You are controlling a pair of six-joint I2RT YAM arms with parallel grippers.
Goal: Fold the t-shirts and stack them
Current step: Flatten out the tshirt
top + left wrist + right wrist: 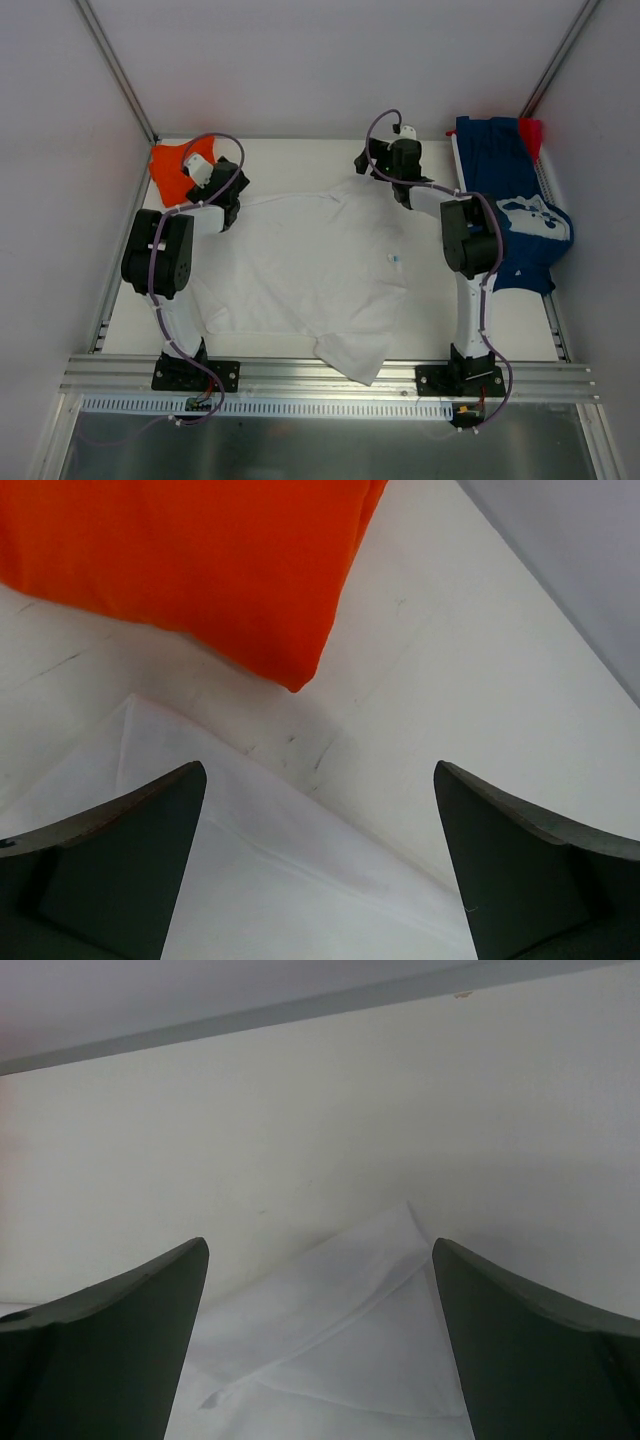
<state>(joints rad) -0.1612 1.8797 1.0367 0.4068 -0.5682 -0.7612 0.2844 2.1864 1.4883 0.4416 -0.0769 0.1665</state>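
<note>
**Gripper state.** The left gripper point(318, 780) stands with its jaws wide apart and holds nothing. The right gripper point(320, 1255) is the same. Each hangs over a far corner of the white t-shirt point(310, 270), which lies spread across the middle of the table point(300, 160).

**Hazards.**
- A shallow pinch is likely to take only the top layer, so the fold would drag unevenly.
- The left jaws work just beside the orange t-shirt point(200, 560). A reach too far forward could snag it.
- The near hem overhangs the table's near edge, and a pull could slide the cloth off.

**Materials.**
- White shirt: thin, matte, limp and lightly creased.
- Orange shirt: a folded pad with one blunt corner.
- Navy t-shirt point(510, 200): white print, rumpled at the right.
- Red t-shirt point(531, 130): a small scrap beyond the navy one.
- Table: pale, smooth and scuffed.
</note>
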